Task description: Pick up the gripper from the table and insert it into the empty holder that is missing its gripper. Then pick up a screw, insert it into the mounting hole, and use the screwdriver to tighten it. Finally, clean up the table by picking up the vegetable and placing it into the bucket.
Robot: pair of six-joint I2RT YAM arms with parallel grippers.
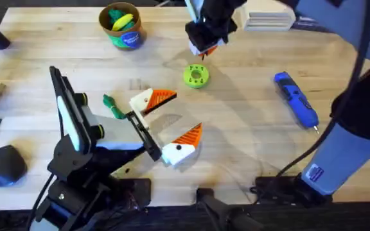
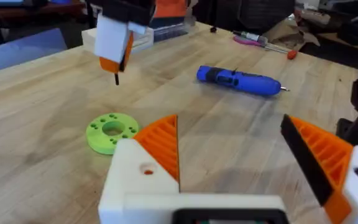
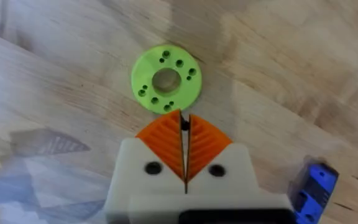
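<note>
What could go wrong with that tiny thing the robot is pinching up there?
1. The right tool seems to hold the dark screw by its top only, right at the pad tips. It could slip out and drop near the green holed disc.
2. Each mounting hole in the green disc is small, so a tilted screw might miss it or jam.
</note>
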